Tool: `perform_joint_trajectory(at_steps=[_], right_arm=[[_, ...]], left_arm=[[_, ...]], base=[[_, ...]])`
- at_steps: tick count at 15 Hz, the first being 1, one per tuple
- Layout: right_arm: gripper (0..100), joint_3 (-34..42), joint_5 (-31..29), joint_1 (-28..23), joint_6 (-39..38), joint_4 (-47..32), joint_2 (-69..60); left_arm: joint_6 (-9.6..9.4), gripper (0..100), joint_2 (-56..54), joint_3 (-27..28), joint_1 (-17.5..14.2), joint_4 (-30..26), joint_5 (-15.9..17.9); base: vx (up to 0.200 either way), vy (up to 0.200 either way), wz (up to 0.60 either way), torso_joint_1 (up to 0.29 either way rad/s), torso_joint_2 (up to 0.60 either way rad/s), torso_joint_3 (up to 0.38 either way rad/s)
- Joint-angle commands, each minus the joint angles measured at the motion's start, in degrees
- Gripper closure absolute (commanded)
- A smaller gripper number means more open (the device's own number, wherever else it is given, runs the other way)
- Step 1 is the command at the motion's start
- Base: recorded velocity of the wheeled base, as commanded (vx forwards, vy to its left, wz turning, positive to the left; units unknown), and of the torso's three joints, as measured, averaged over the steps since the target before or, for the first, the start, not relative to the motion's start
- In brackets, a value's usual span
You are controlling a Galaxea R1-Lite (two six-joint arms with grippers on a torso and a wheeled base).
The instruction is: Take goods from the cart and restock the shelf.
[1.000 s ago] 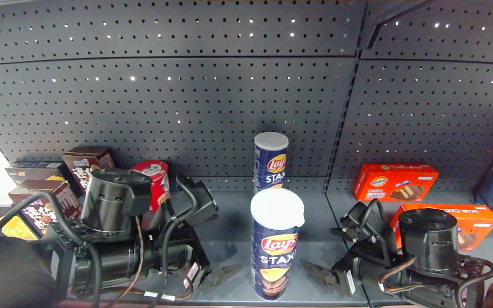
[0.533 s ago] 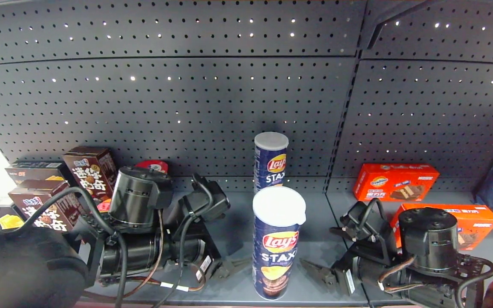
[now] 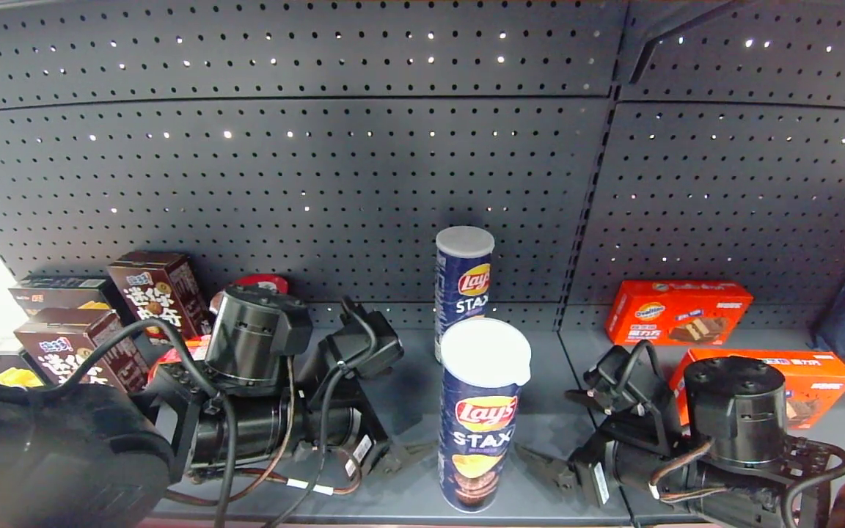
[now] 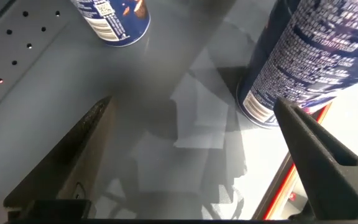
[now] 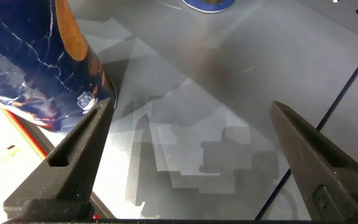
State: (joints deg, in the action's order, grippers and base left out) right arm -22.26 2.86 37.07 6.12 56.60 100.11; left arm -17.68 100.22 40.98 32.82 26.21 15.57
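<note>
Two dark blue chip cans with white lids stand upright on the grey shelf [image 3: 393, 396]. The front can [image 3: 483, 411] is near the shelf's front edge, and the back can [image 3: 463, 282] stands by the pegboard. My left gripper [image 3: 402, 458] lies low on the shelf just left of the front can, open and holding nothing. In the left wrist view [image 4: 192, 102] one fingertip sits right at the front can's base [image 4: 303, 68], and the back can [image 4: 114, 22] is farther off. My right gripper [image 3: 540, 466] is open just right of the front can [image 5: 36, 56], empty [image 5: 191, 104].
Brown snack boxes [image 3: 158, 290] and a red can [image 3: 261, 282] stand behind my left arm. Two orange boxes [image 3: 675, 312] [image 3: 804, 381] lie in the right bay, past the shelf upright [image 3: 584, 220]. The pegboard back wall is close behind.
My left arm has moved right toward the front can, hiding more of the red can. The front can has shifted slightly right. The right arm has stayed put.
</note>
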Motion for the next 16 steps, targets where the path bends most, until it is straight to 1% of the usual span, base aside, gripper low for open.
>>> perform_joint_trajectory(at_steps=[1,4,9,14,16], right_arm=[[0,-0.2,0.0,0.2,0.0,0.0,-0.1],[0,0.3,0.0,1.0,0.0,0.0,0.0],[0,-0.2,0.0,2.3,0.0,0.0,0.7],[0,0.2,0.0,2.3,0.0,0.2,0.8],[0,-0.2,-0.1,1.4,-0.1,0.7,-1.0]], left_arm=[[-0.08,0,0.1,-0.2,0.1,0.0,0.0],[0.01,0,-2.4,-1.9,-0.5,-0.1,-0.6],[0.36,0,-4.9,-3.3,-0.8,-0.2,-0.7],[0.1,0,-6.0,-4.7,-1.8,-0.1,-0.6],[0.54,0,-9.4,-5.7,-2.1,-0.1,-0.9]], base=[[0.0,0.0,0.0,0.0,0.0,0.0],[0.0,0.0,0.0,0.0,0.0,0.0],[0.0,0.0,0.0,0.0,0.0,0.0],[0.0,0.0,0.0,0.0,0.0,0.0],[0.0,0.0,0.0,0.0,0.0,0.0]])
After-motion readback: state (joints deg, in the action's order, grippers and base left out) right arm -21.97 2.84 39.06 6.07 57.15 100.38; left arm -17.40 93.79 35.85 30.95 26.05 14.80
